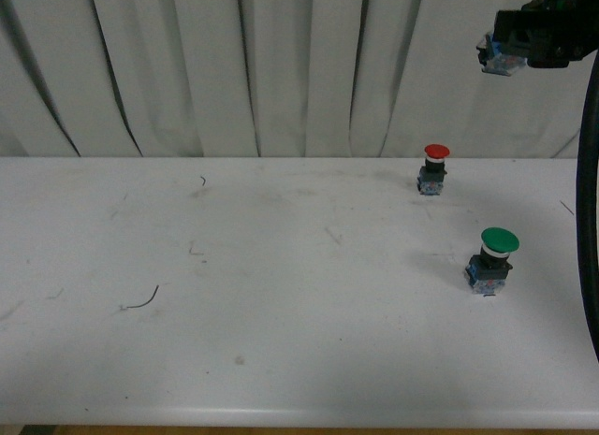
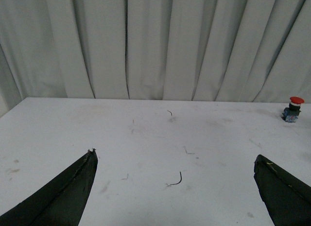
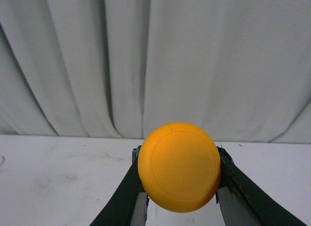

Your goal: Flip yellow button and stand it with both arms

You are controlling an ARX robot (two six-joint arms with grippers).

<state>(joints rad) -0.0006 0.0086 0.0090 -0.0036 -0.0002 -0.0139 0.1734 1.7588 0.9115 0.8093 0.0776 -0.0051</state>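
Round yellow-orange mushroom cap of the small yellow button [image 3: 179, 166] fills the right wrist view, the body behind it clamped between the black wedge fingers of the right end effector [image 3: 179, 153]. In the front view it is held high in the air, well above the white counter [image 1: 281, 295], with its blue-grey base turned away from the wrist. Left end effector [image 2: 175, 155] gapes wide over the counter with nothing in it. Judgement: button light and rigid, smooth cap likely slippery, so the left should take the blocky base on its flat faces; no container in view.
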